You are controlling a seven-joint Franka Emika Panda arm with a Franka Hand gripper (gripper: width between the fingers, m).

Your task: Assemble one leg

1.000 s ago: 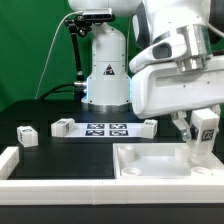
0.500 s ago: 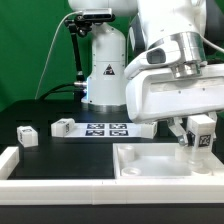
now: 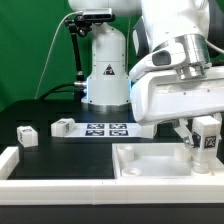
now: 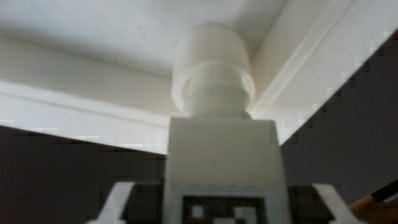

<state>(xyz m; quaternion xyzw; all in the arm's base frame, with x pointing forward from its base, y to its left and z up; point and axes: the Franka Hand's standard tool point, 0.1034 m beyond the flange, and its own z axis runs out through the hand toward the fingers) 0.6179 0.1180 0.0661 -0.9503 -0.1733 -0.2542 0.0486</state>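
My gripper (image 3: 205, 142) is shut on a leg (image 3: 207, 138), a small white block with a black-and-white tag, and holds it upright at the near right corner of the large white tray-like panel (image 3: 150, 168). In the wrist view the leg (image 4: 222, 140) runs from between my fingers (image 4: 119, 198) to its round end close to the panel's inner corner (image 4: 285, 45). I cannot tell whether it touches. Two more legs lie on the dark table at the exterior view's left, one near (image 3: 26, 135) and one farther back (image 3: 63, 126).
The marker board (image 3: 105, 128) lies in front of the robot base (image 3: 105, 70). Another white part (image 3: 148, 126) shows partly behind my hand. A white raised border (image 3: 12, 160) runs along the front left.
My gripper with the leg has moved slightly down and to the exterior view's right, and the wrist has turned a little. The loose parts have not moved.
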